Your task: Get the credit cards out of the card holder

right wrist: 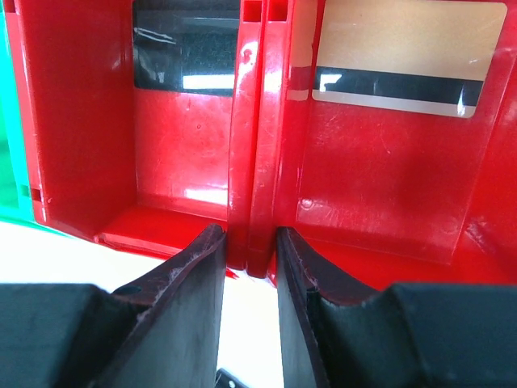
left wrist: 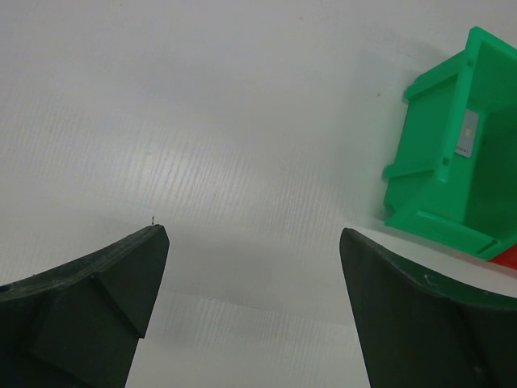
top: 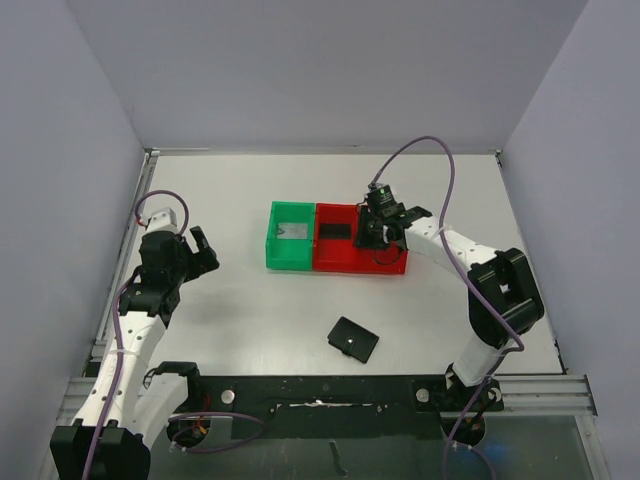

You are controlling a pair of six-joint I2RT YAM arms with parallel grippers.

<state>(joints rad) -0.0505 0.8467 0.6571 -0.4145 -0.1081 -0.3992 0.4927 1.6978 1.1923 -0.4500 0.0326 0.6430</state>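
Starting at the near edge of the desk (top: 240,310), I see the card holder (top: 352,339) lying flat by itself, a little right of the middle. It looks folded as far as I can tell, with its pockets hidden. Toward the left edge, the left gripper (left wrist: 252,234) hangs over bare desk with its jaws wide apart and nothing in them.

Farther back, around the centre, three bins sit in a row, touching: the green bin (top: 290,260), then a red bin (right wrist: 89,162), then a second red bin (right wrist: 380,202). A pale grey card (top: 292,230) lies in the green one. The black card (right wrist: 184,56) is in the first red one, and the gold card (right wrist: 404,40), with its dark stripe, is in the second.

The right gripper (right wrist: 250,250) grips the red bins at their near rims, directly in line with the doubled wall where they meet. Its jaws stand a narrow slot apart, and I see the doubled wall held between them.

By my read, all three credit cards are out and only the release and retreat are left. The risk is that grip. If I pull back before the jaws open, the fingertips could drag both red bins and spill the cards. I'd open the jaws first, then lift straight up. I also can't confirm the holder is empty while it is folded.
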